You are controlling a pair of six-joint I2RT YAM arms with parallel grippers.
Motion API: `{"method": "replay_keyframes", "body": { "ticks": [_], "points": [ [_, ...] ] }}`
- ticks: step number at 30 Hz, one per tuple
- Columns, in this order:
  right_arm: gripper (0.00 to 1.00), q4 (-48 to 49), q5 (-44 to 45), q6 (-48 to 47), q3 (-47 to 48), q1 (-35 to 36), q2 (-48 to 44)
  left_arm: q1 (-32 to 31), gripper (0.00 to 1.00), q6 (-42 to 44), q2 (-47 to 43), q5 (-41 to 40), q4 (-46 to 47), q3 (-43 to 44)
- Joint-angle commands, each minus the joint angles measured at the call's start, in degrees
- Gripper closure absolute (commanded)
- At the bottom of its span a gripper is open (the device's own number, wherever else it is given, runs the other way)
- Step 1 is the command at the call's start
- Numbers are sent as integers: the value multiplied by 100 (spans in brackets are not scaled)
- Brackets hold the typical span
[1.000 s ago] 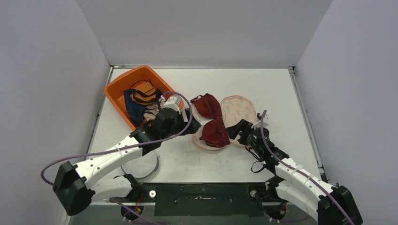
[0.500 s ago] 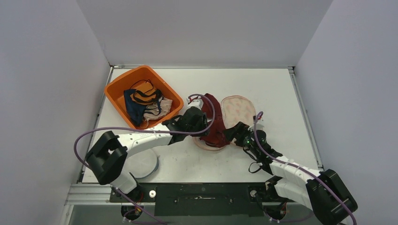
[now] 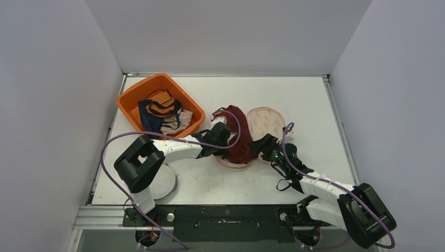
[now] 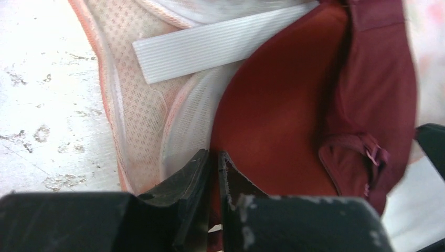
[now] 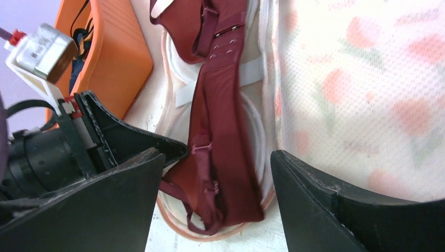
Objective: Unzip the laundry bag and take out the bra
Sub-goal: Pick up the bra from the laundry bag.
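L pincer (image 4: 214, 155) clamping bra (image 4: 283, 105) cup edge, bra lying in opened laundry bag (image 5: 357, 94) | R pincer (image 5: 218, 157) hanging released, straddling bra's lower end, not touching

One dark red fabric bra (image 3: 239, 137) lies on one opened pink floral mesh laundry bag (image 3: 266, 122) mid-table. One orange rectangular plastic bin (image 3: 127, 100) near the far left corner holds at least three crumpled garments (image 3: 160, 104). One white round disc (image 3: 167, 184) sits by the near edge.

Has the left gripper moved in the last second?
Yes. In the top view the left gripper has come down onto the maroon bra.
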Motion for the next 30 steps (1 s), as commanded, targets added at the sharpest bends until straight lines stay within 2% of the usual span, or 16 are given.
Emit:
{"method": "replay_keyframes", "body": {
  "ticks": [1,4,11,19,26,30],
  "points": [
    [25,209,154,-52,480,-143,333,124,92,-176,91,-79,183,-65],
    [24,516,-100,137,606,-347,787,134,93,-197,78,-72,200,-152],
    [20,1418,-1371,581,1116,-755,1997,126,96,-161,-27,-101,273,-257],
    [19,1084,-1567,570,1777,-761,2537,118,99,-140,-5,-24,299,-251],
    [26,287,-1648,545,2358,-732,3199,123,100,-150,-59,23,313,-308],
    [27,321,-1612,598,2431,-731,3395,110,100,-174,-117,66,369,-364]
  ]
}}
